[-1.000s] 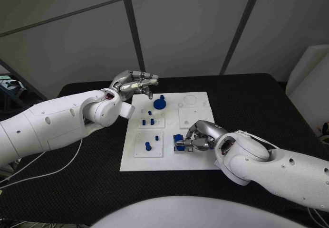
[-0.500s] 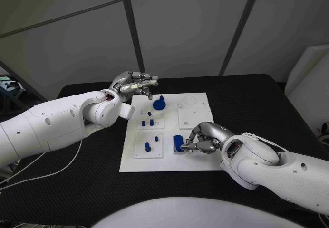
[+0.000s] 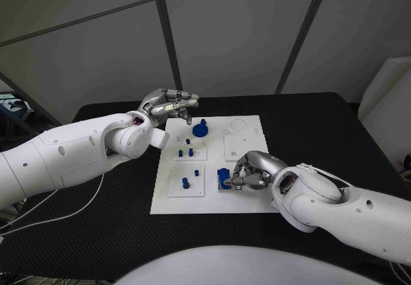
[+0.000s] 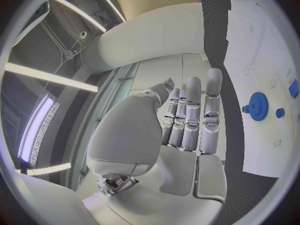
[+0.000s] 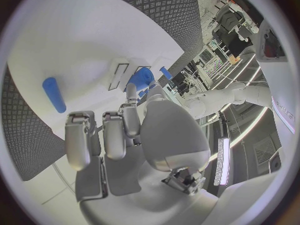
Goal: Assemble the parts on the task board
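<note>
1. Black surface [image 3: 111, 214] carries my white task board [image 3: 248, 202].
2. I see my right hand [image 3: 248, 174] pinching a blue part [image 3: 223, 177] at the board's near side.
3. My left hand [image 3: 167, 105] hovers by the board's far corner, fingers extended close together, holding nothing.

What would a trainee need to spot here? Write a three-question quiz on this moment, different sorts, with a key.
1. True or false: the left hand holds a blue part.
2. Multiple choice: the right hand is at
A. the gear at the far side of the task board
B. a blue part at the board's near side
C. the bare table
3. Fill in: the gear's colour is ____.

Key
1. False: its fingers are extended and close together, above the board's far left corner, with nothing in them.
2. B
3. blue
</note>
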`<control>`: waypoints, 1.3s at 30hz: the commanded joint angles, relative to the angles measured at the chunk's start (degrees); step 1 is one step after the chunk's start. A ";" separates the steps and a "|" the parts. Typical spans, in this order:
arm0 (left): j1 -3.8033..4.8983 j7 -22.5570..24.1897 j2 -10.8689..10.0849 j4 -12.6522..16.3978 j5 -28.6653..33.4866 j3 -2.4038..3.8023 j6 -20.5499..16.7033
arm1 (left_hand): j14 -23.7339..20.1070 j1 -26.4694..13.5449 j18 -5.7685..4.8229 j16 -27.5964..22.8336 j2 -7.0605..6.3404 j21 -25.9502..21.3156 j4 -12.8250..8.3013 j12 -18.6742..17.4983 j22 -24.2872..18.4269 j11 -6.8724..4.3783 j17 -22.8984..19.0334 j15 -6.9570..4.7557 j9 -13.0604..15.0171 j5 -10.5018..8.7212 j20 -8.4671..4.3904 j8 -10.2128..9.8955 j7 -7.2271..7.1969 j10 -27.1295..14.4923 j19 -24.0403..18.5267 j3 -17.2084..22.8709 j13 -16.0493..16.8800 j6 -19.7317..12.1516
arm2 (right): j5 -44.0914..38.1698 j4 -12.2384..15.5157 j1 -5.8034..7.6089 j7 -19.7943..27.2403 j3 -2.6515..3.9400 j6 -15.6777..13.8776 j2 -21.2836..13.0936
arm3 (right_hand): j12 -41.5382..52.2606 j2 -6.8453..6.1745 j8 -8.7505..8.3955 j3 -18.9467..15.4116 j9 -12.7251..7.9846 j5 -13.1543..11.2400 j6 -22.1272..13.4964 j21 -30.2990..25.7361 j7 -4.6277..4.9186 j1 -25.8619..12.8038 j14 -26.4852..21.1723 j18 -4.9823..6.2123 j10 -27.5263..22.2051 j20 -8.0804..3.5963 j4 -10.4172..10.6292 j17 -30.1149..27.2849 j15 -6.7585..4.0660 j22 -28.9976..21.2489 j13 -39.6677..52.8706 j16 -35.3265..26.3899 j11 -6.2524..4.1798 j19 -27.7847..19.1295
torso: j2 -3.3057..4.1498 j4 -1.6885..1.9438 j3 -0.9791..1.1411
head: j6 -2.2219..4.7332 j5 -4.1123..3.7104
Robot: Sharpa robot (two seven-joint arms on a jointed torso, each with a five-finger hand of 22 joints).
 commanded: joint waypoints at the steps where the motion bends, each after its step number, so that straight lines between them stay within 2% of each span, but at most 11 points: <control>1: 0.09 0.11 0.12 0.02 0.13 0.01 0.64 | -0.36 -0.32 2.79 -0.17 0.13 -0.26 0.04 0.28 -0.07 -0.07 -0.07 0.06 -0.01 0.18 0.10 0.22 0.04 -0.37 -0.43 -0.30 0.10 -0.51 | -0.80 -0.66 0.09 0.29 0.03 0.70 0.70 | -0.41 0.62 0.31 0.20 0.10 0.36 -0.17 0.38 -0.21 0.85 4.55 -0.87 0.47 -0.39 -0.26 7.56 -0.32 15.10 0.00 0.35 -0.12 6.05 | 0.07 -0.06 0.05 | -0.08 0.07; 3: 0.09 0.10 0.14 0.01 0.13 0.01 0.64 | -0.36 -0.32 2.79 -0.17 0.13 -0.26 0.04 0.28 -0.07 -0.07 -0.07 0.06 -0.01 0.18 0.10 0.22 0.04 -0.37 -0.43 -0.30 0.10 -0.51 | -0.91 -1.00 0.09 0.29 0.03 0.82 1.04 | -0.43 0.74 0.32 0.26 0.11 0.44 -0.17 0.38 -0.25 1.08 4.54 -0.87 0.47 -0.40 -0.34 7.54 -0.34 15.10 0.01 0.34 -0.14 6.05 | 0.09 -0.09 0.09 | -0.16 0.13; 7: 0.09 0.05 0.13 0.03 0.13 -0.01 0.65 | -0.36 -0.32 2.79 -0.17 0.13 -0.26 0.04 0.28 -0.07 -0.07 -0.07 0.06 -0.01 0.18 0.10 0.22 0.04 -0.37 -0.43 -0.30 0.10 -0.51 | -1.06 -1.58 0.10 0.39 0.03 1.11 1.66 | -0.49 0.82 0.32 0.33 0.13 0.52 -0.18 0.38 -0.28 1.41 4.53 -0.87 0.46 -0.42 -0.48 7.48 -0.37 15.10 -0.01 0.30 -0.17 6.05 | 0.04 -0.10 0.00 | -0.31 0.14; 19: 0.09 -0.11 0.05 0.06 0.13 -0.03 0.73 | -0.44 -0.44 2.81 -0.05 0.30 -0.37 0.07 0.55 -0.20 -0.06 -0.20 0.07 -0.02 0.19 0.13 0.40 0.05 -0.60 -0.44 -0.41 0.11 -0.65 | -1.08 -1.83 0.10 0.76 0.03 2.27 2.01 | -0.58 0.47 0.34 0.25 0.19 0.39 -0.27 0.38 -0.29 2.40 4.49 -0.87 0.41 -0.47 -1.10 7.34 -0.41 15.10 0.02 0.19 -0.21 6.05 | -0.04 -0.18 0.01 | -0.61 0.26; 31: 0.09 -0.21 -0.11 0.10 0.13 -0.05 0.69 | -0.44 -0.44 2.81 -0.05 0.30 -0.37 0.07 0.55 -0.20 -0.06 -0.20 0.07 -0.02 0.19 0.13 0.40 0.05 -0.60 -0.44 -0.41 0.11 -0.65 | -1.08 -0.91 0.10 1.45 0.03 4.03 1.25 | -1.01 -1.07 0.31 -0.80 0.30 -2.54 -0.47 0.38 0.01 3.38 4.43 -0.87 0.18 -0.39 -2.19 7.10 -0.25 15.10 -0.08 0.00 0.03 6.05 | -0.07 -0.17 0.01 | -0.56 0.14; 35: 0.09 -0.20 -0.15 0.10 0.13 -0.06 0.65 | -0.44 -0.44 2.81 -0.05 0.30 -0.37 0.07 0.55 -0.20 -0.06 -0.20 0.07 -0.02 0.19 0.13 0.40 0.05 -0.60 -0.44 -0.41 0.11 -0.65 | -1.08 -0.11 0.09 1.54 0.02 3.14 0.43 | -1.03 -1.47 0.32 -1.76 0.35 -5.58 -0.47 0.38 0.20 1.91 4.43 -0.87 0.22 -0.25 -1.45 7.09 -0.08 15.10 -0.01 -0.02 0.22 6.05 | -0.13 -0.25 0.04 | -0.47 0.14; 39: 0.09 -0.18 -0.22 0.10 0.13 -0.06 0.61 | -0.44 -0.44 2.81 -0.05 0.30 -0.37 0.07 0.55 -0.20 -0.06 -0.20 0.07 -0.02 0.19 0.13 0.40 0.05 -0.60 -0.44 -0.41 0.11 -0.65 | -1.08 1.24 0.08 1.76 0.00 0.69 -1.54 | -0.94 -1.03 0.34 -2.00 0.39 -5.54 -0.42 0.38 0.19 1.08 4.44 -0.87 0.31 -0.20 -0.79 7.12 -0.05 15.10 0.12 -0.02 0.22 6.05 | -0.07 -0.24 0.07 | -0.32 0.06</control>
